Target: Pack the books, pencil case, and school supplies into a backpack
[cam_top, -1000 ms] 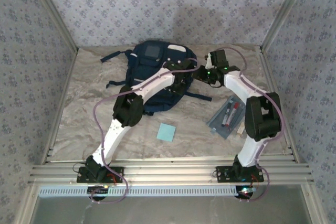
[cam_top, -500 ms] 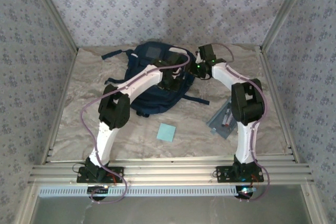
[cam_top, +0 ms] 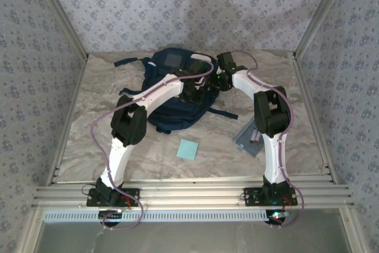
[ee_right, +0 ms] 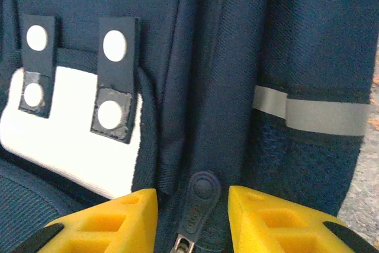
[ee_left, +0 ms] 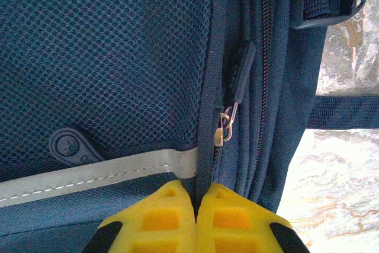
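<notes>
Backpack (cam_top: 174,114): zipped.
Left end effector (ee_left: 196,202): clamped on its seam.
Right end effector (ee_right: 192,205): apart, straddling zipper pull (ee_right: 200,197); I'd pinch, then drag along the track.

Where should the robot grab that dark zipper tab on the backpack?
Probably at the rounded end of the zipper tab, coming straight down onto the face of the backpack. The tab is narrow and lies along the zip line, so the open right gripper, one finger either side, can close across its width.

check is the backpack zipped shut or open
Shut, it seems: zipper teeth on the backpack run closed in the left wrist view, no interior showing.
</notes>
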You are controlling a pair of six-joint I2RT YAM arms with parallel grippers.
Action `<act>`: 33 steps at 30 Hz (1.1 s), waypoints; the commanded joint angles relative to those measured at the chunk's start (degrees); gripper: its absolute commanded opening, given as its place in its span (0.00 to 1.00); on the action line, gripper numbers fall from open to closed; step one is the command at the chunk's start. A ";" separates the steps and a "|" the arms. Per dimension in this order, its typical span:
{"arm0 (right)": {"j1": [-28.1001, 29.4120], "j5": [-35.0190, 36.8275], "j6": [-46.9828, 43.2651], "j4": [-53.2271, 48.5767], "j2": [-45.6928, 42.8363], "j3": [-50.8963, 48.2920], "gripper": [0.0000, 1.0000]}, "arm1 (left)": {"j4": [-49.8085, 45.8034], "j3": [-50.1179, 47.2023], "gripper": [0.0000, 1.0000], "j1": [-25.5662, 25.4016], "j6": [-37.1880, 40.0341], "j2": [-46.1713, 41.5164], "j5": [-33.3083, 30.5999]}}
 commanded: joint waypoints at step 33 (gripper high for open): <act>2.35 -4.05 -5.14 3.56 -15.94 -17.26 0.00 | 9.18 -0.82 0.00 0.02 -6.90 -2.62 4.76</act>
